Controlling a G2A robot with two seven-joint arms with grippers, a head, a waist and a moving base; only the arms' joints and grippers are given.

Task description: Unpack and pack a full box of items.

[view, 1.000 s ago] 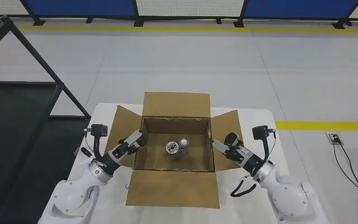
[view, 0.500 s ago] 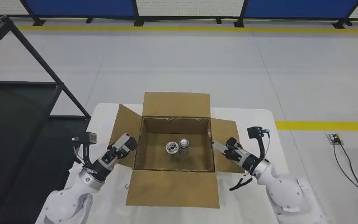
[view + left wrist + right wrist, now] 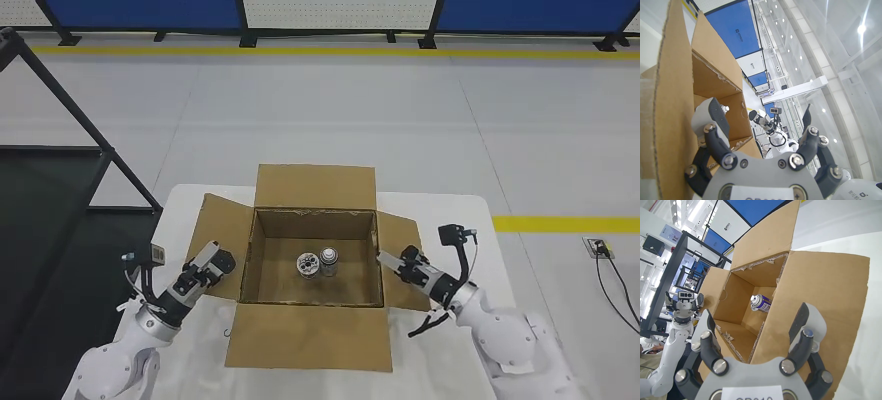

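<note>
An open cardboard box [image 3: 315, 210] stands mid-table with all its flaps folded outward. Inside stand a spray can [image 3: 328, 260] with a white nozzle and a round grey-topped item [image 3: 307, 264] beside it. My left gripper [image 3: 207, 264] is open, hanging over the box's left flap [image 3: 672, 94] with nothing between its fingers. My right gripper [image 3: 392, 262] is open over the right flap [image 3: 819, 285], close to the box wall. The right wrist view looks into the box at the spray can [image 3: 760, 303]. The can's nozzle [image 3: 725, 108] peeks over the wall in the left wrist view.
The white table [image 3: 455, 212] has bare strips on either side of the box and a narrow strip in front. A black metal frame [image 3: 60, 110] stands off the table's left side. Each wrist view shows the other arm across the box.
My left gripper has drawn back from the box's left wall but is still over the left flap. The left flap now lies farther out; the right flap's outer edge has come in a little. The right gripper shifted slightly.
</note>
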